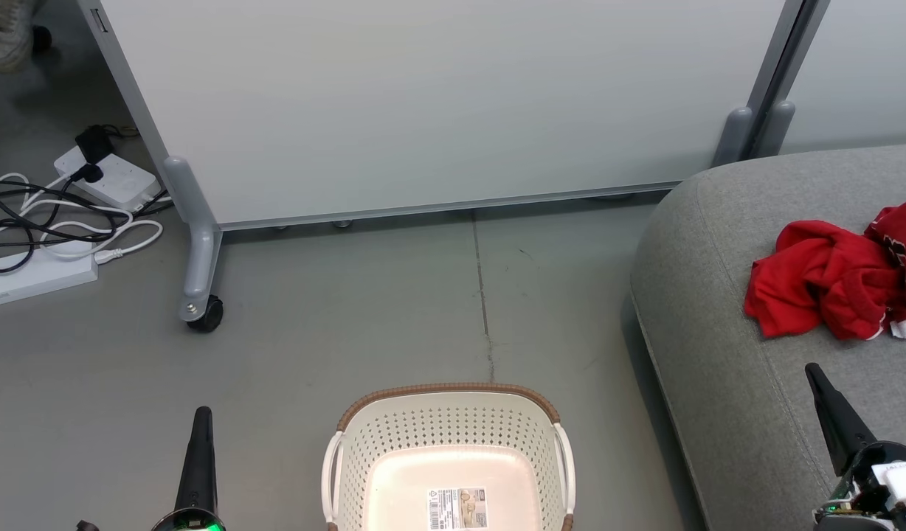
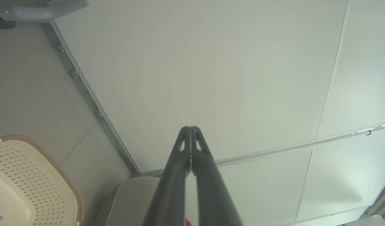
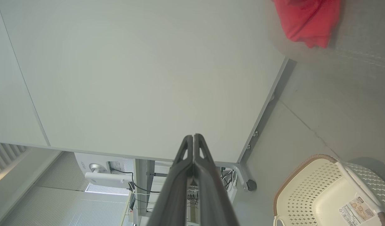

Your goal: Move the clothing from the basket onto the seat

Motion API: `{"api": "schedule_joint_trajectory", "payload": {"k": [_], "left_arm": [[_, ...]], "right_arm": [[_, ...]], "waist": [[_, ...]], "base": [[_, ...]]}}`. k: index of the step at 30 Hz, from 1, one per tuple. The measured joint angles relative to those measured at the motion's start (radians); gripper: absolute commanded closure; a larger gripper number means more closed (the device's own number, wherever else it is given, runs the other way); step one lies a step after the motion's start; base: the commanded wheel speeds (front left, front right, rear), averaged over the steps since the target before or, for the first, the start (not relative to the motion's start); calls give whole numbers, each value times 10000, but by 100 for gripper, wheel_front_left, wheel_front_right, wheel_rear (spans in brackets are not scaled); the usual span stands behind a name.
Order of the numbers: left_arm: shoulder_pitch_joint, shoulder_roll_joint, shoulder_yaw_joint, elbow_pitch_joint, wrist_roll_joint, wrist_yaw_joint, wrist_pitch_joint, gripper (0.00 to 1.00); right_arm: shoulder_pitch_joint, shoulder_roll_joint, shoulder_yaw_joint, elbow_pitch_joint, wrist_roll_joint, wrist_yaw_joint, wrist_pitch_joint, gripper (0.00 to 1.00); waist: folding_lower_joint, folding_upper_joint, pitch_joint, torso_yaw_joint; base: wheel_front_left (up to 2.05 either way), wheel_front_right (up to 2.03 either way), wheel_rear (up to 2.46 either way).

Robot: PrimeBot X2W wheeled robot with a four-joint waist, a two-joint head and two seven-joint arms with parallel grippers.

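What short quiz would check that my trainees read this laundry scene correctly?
1. True or false: the cream-white perforated plastic basket holds no clothing.
2. The bright red soft garments lie on: A the floor; B the grey fabric sofa cushion; C the pale partition panel.
3. Fill in: the left hand and the right hand are both ____.
Key: 1 true; 2 B; 3 shut.
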Motion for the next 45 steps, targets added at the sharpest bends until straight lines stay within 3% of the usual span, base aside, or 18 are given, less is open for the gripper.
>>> {"api": "schedule_joint_trajectory", "payload": {"k": [23,45], "left_arm": [[155,-176,134,-309,-1300,-203,132,100],[155,-178,140,-311,-1300,-203,132,100]], "right_arm": [[-115,2,-337,33,1471,0,596,100],[-126,65,-439,42,1434,0,692,100]], "waist": [[0,0,16,-96],[0,0,16,-96]], "base": [[0,0,0],[0,0,0]]}}
